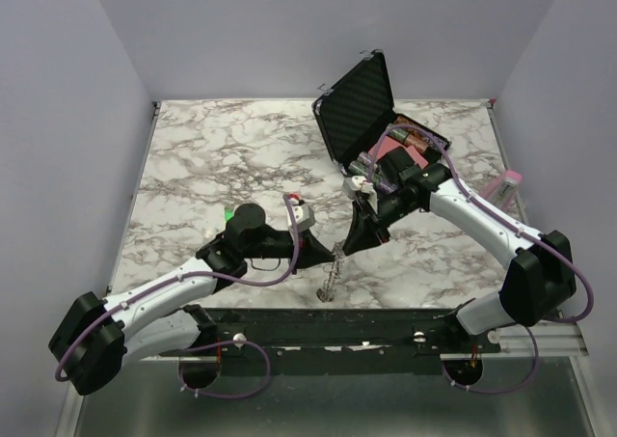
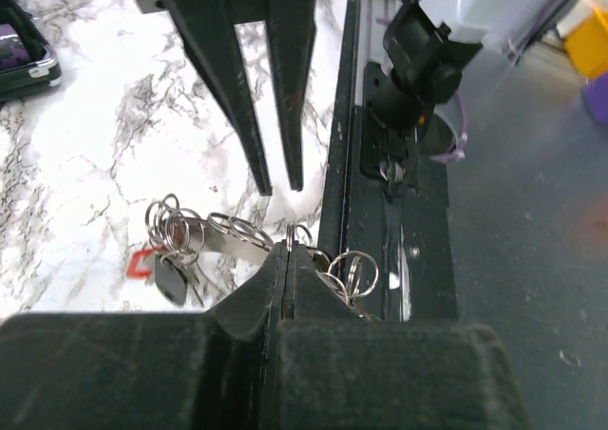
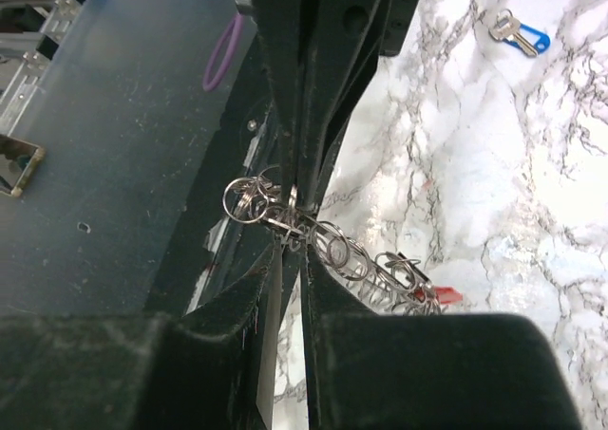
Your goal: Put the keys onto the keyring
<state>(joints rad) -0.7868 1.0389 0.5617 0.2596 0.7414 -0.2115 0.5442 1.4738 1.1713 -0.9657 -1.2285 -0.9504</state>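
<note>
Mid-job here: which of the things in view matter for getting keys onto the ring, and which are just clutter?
Job: keyring, black-headed key, red-headed key, left pincer, right pincer.
Lying about: open black case, pink item.

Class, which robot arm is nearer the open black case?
Right. The right arm passes just in front of the case; the left arm lies farther off, toward the near-left.
</note>
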